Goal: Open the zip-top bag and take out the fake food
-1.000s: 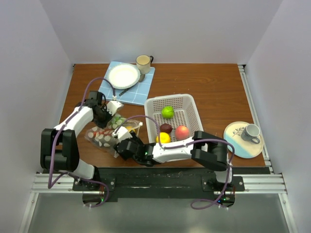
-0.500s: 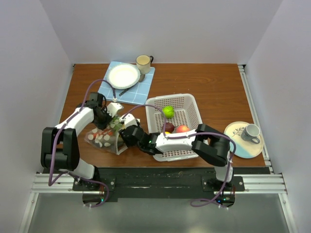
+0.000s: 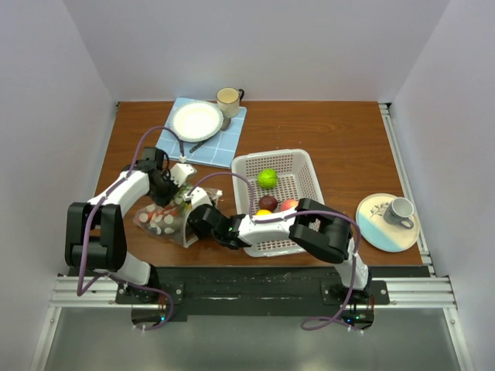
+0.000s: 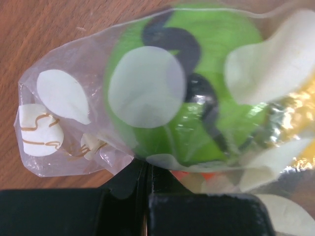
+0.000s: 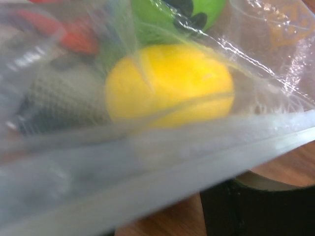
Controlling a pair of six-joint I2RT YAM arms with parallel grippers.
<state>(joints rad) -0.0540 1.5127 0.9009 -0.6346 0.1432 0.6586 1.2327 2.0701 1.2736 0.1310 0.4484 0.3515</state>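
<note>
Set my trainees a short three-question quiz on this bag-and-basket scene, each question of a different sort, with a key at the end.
1. True or false: the zip-top bag lies inside the white basket.
2. In the left wrist view, the fake food piece pressed against the bag film is: A red, B green, C blue.
3. Which arm's gripper shows its fingers shut on the bag film?
Key: 1 false, it lies on the table, left of the white basket. 2 B. 3 The left gripper.
</note>
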